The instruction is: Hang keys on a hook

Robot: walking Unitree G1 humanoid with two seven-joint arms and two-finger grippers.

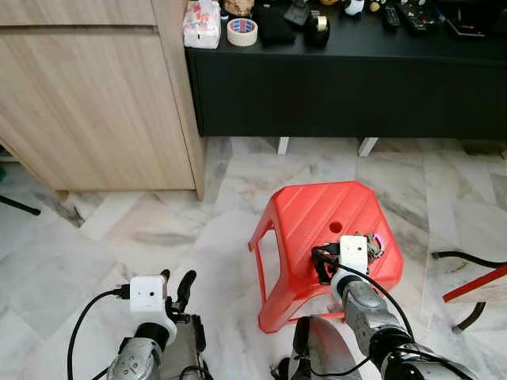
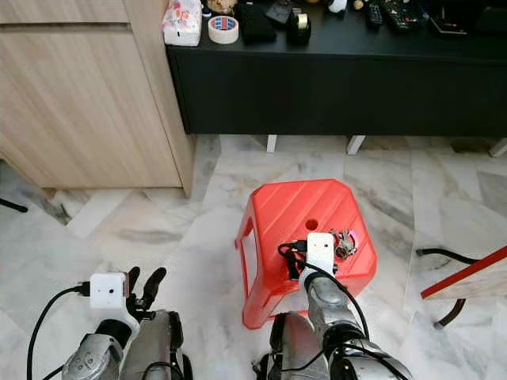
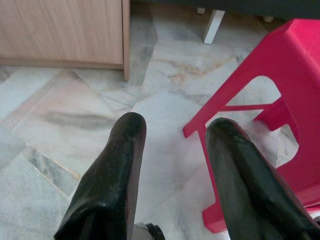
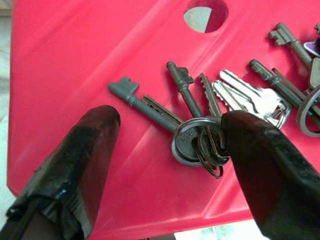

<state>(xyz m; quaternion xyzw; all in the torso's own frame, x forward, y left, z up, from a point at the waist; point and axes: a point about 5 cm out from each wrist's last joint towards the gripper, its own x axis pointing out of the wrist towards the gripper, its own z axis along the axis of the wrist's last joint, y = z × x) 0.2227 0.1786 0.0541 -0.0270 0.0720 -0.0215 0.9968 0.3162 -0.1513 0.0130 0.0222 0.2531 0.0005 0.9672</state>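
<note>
Close in, the right gripper (image 4: 170,145) is seen spread wide over the top of a red plastic stool (image 1: 313,218), its two black fingers (image 4: 82,160) set either side of a bunch of keys (image 4: 200,125). Nothing is gripped; one fingertip lies right at the key ring (image 4: 192,142), the other stands close to the nearest key. Whether the near tip touches the ring cannot be told. The keys are fanned flat on the stool's seat, near a round hole (image 4: 205,14) in the plastic; several long old-style keys and some bright silver keys are made out. More keys and a second ring lie just beside them toward the seat's edge.

From the head views the right arm is seen reaching down onto the stool's near right corner, a white camera block on its wrist.

The left gripper (image 3: 172,145) is held low over marble floor tiles (image 3: 65,115), fingers parted and empty, beside the stool's leg.

Beyond the stool, a black cabinet (image 1: 348,79) is noted, with a roll of tape (image 1: 242,32) and clutter on top. A light wood cupboard (image 1: 87,103) stands to its left.
</note>
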